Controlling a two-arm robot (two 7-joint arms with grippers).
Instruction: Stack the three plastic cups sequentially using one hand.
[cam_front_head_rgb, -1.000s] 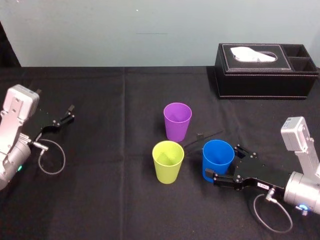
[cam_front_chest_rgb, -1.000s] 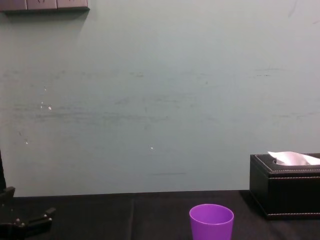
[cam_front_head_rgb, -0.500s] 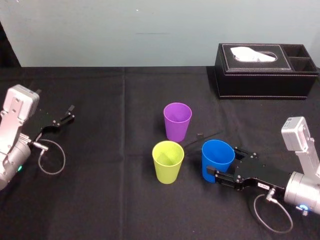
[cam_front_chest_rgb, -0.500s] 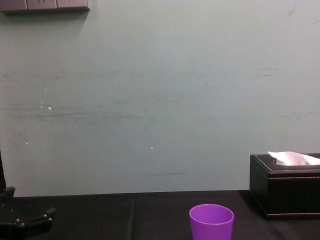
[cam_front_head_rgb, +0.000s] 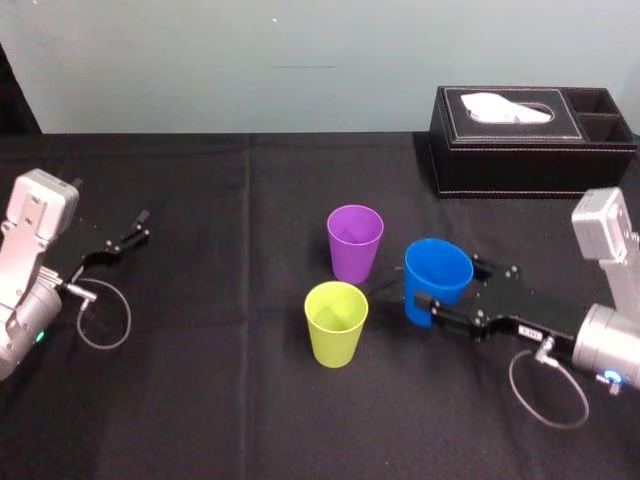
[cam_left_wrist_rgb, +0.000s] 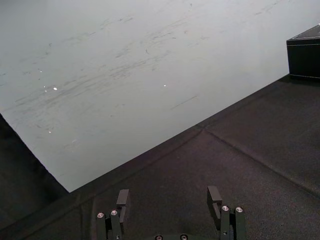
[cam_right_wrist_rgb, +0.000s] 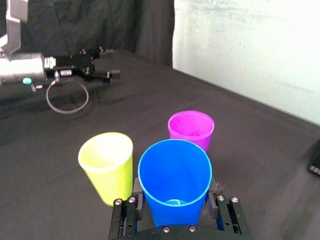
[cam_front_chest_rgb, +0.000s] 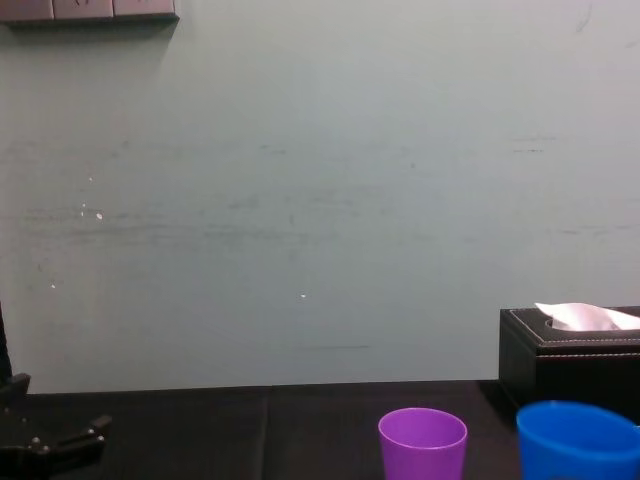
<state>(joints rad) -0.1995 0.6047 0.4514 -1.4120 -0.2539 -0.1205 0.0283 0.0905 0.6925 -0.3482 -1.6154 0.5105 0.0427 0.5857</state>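
The purple cup stands upright, mouth up, empty. The yellow-green cup stands upright near it at its 6 o'clock, the two not touching. The blue cup, slightly tilted with its mouth up, is at the purple cup's 4 o'clock, clamped between the black fingers of the right gripper.
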